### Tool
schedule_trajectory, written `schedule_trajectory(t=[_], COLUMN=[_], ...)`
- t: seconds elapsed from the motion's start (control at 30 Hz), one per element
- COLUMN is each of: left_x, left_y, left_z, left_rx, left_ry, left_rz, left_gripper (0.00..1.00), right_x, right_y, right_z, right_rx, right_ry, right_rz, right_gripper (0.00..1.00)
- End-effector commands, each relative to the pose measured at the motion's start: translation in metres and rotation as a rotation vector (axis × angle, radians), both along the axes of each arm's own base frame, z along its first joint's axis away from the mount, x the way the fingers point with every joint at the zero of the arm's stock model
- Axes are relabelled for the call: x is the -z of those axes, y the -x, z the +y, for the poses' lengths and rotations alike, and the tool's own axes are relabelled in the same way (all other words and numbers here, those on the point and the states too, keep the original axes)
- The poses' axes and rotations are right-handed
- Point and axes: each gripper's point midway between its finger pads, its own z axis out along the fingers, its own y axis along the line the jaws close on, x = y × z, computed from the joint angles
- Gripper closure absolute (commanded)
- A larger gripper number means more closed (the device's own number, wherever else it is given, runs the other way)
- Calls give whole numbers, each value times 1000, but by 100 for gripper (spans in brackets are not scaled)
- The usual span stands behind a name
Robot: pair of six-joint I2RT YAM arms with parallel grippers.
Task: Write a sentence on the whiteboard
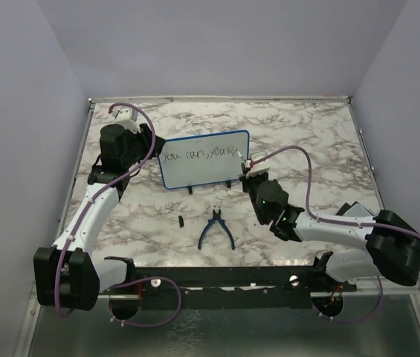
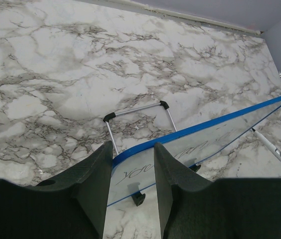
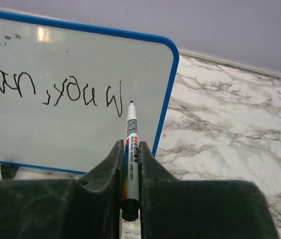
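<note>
The whiteboard (image 1: 202, 167) stands upright mid-table, blue-framed, on small black feet. The sentence (image 1: 198, 155) on it reads "you can, you w"; it also shows in the right wrist view (image 3: 50, 87). My right gripper (image 3: 130, 144) is shut on a white marker (image 3: 131, 134), whose tip touches the whiteboard (image 3: 55, 134) just right of the "w". My left gripper (image 2: 133, 149) is open at the board's left end (image 2: 220, 134); its fingers (image 2: 98, 174) stand on either side of the top left corner, wider apart than the board is thick. In the top view it sits at the left edge (image 1: 150, 152).
Blue-handled pliers (image 1: 215, 229) lie in front of the board, with a small black cap (image 1: 182, 221) to their left. A wire stand (image 2: 138, 110) props the board from behind. Purple walls enclose the marble table (image 1: 306, 141).
</note>
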Motion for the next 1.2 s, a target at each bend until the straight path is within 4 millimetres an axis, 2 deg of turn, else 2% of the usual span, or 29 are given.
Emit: schedule_trajectory(t=[0.0,0.1,1.17], left_x=[-1,-1,0], left_y=[7,7,8], left_z=[-6,-6,-6], left_rx=[39,39,37], left_ry=[7,7,7], left_rz=[-2,-3,-1], left_gripper=[60,60,60], right_x=[-12,-17,-19], right_y=[7,9,-6], right_z=[-4,-7,3], right_rx=[-28,-25,4], right_ry=[-37,-44,-18], right_rz=[3,-6,-58], right_gripper=[99,99,99])
